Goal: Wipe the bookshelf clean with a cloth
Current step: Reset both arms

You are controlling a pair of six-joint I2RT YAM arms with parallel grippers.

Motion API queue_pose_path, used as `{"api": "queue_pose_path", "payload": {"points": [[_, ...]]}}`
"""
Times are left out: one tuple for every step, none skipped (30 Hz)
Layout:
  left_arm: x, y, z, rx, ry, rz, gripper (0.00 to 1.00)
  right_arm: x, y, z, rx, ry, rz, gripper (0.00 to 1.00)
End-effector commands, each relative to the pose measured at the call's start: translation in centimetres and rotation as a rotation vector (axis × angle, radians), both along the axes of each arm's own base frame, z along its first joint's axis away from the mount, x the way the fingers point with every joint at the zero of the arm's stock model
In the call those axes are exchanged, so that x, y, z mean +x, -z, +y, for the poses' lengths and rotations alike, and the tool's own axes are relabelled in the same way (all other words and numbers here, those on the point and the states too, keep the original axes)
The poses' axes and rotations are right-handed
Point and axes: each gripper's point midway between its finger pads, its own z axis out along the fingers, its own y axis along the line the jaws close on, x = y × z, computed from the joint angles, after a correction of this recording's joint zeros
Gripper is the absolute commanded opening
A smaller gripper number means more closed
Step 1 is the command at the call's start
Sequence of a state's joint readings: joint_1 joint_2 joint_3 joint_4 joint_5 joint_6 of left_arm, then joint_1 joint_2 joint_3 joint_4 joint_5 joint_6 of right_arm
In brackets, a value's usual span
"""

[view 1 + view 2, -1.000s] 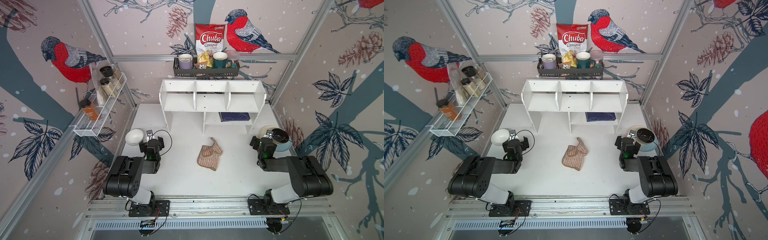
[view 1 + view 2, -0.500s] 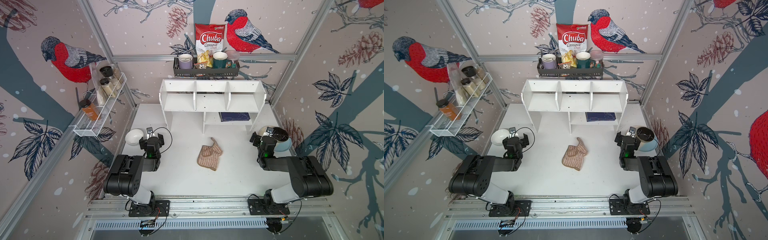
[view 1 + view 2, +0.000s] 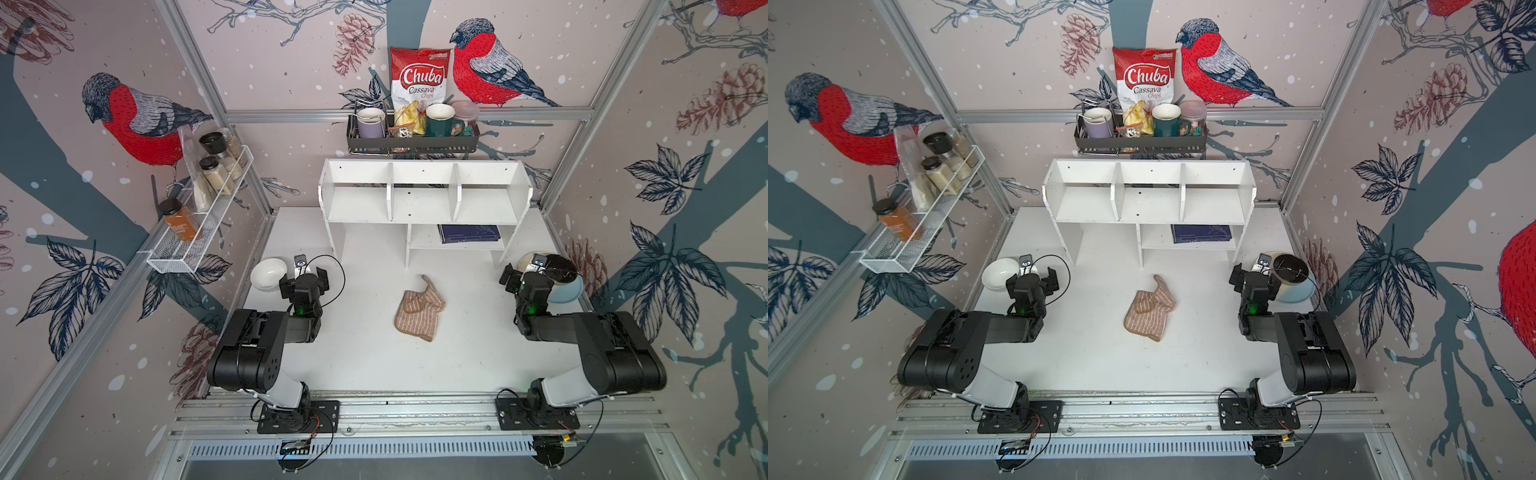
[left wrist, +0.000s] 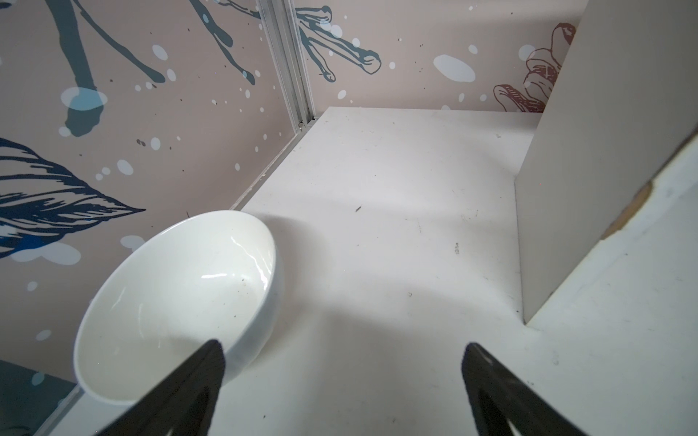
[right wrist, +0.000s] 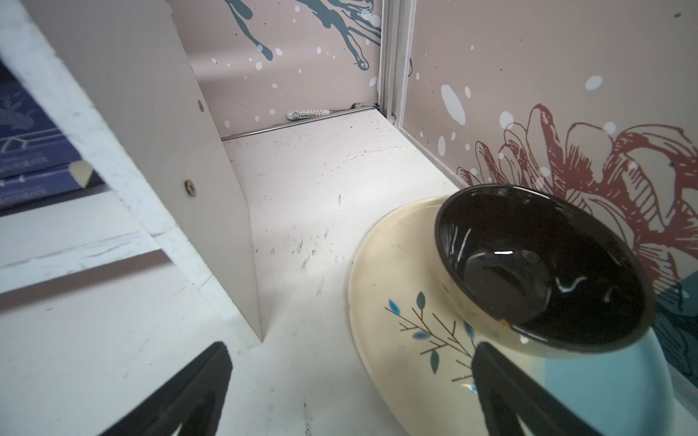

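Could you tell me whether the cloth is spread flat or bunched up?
Bunched up: the cloth lies crumpled on the table, with folds and a raised corner.

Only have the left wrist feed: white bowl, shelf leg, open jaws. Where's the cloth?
Observer: The cloth lies crumpled on the table in front of the bookshelf, held by nothing.
Operator: Right gripper?
Observer: The right gripper is open and empty, near a black bowl that sits on a plate.
Operator: Anything on the shelf?
Observer: A dark blue book lies flat on its lower shelf.
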State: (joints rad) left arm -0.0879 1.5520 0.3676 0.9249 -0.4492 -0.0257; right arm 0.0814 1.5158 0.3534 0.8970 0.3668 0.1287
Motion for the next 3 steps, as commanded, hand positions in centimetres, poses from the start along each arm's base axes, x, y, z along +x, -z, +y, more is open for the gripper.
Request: {"api": "queue_pose_path", "payload": {"points": [[0.22,-0.4,0.08,0.009,-0.005,-0.011,0.98,0.16,-0.4,-0.09,-0.009,-0.004,-0.011,1.0],[0.2,-0.38,0.1,0.01,-0.006,-0.01,0.98,0.1,-0.5,-0.01,-0.013,-0.004,-0.016,1.0],[0.18,-0.34,0.08,0.009,-0.005,-0.009,0.98,0.11,-0.63,-0.03,-0.016,-0.003,-0.02,1.0]]}}
